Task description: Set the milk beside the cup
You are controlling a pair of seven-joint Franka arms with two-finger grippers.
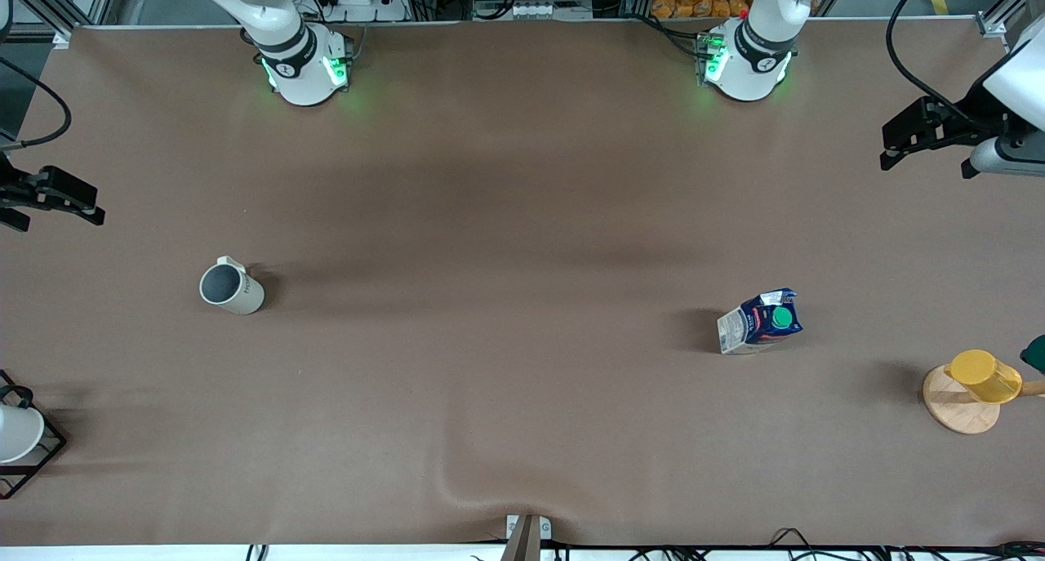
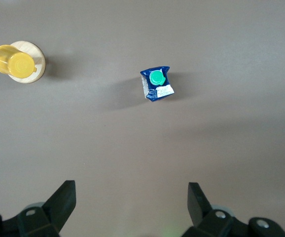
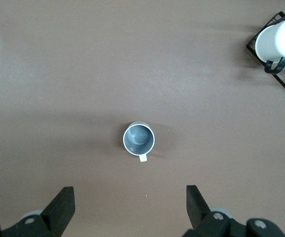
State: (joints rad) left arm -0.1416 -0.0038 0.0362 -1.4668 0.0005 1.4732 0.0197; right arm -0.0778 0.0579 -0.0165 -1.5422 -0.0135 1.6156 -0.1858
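The milk [image 1: 761,322], a dark blue carton with a green cap, stands on the brown table toward the left arm's end. It also shows in the left wrist view [image 2: 157,84]. The cup [image 1: 231,287], off-white with a grey inside and a small handle, stands toward the right arm's end and shows in the right wrist view [image 3: 138,138]. My left gripper [image 1: 927,140] is open and empty, high over the table's left-arm end [image 2: 131,202]. My right gripper [image 1: 53,202] is open and empty, high over the right-arm end [image 3: 130,205].
A yellow cup [image 1: 984,376] hangs on a wooden mug stand with a round base near the milk, at the left arm's end, with a dark green thing [image 1: 1035,353] beside it. A white mug [image 1: 16,432] sits in a black wire rack [image 1: 49,451] at the right arm's end.
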